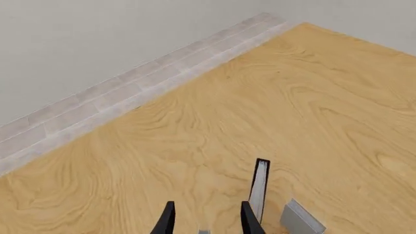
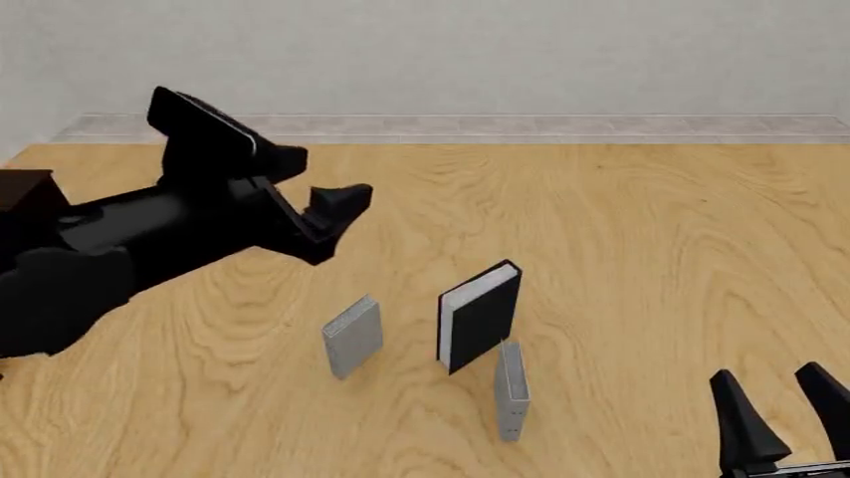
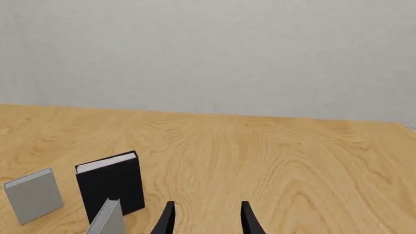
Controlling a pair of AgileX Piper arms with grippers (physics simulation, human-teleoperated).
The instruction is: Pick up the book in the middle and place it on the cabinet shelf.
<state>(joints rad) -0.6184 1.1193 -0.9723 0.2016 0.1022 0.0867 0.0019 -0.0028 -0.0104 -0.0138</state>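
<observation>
Three books stand upright on the wooden table [image 2: 638, 229], mid-table in front view. Far left edge: a sliver of the dark cabinet shelf [image 2: 24, 189], mostly hidden behind the left arm. Left arm reaches in from the left, raised above the table; left gripper [image 2: 338, 209] hangs over the table behind and left of the books, holding nothing. In the left wrist view its fingers [image 1: 167, 219] are spread apart with bare wood between them, the black book showing just past one fingertip. Next, left grey book [image 2: 352, 337], apart from the others. Then the book [image 2: 479, 316], black cover, white page edges on top, in the middle. Right grey book [image 2: 512, 389] just beside it, nearer the camera, seen edge-on. Bottom right: right gripper [image 2: 783, 403], fingers parted, empty, well apart from the books.
</observation>
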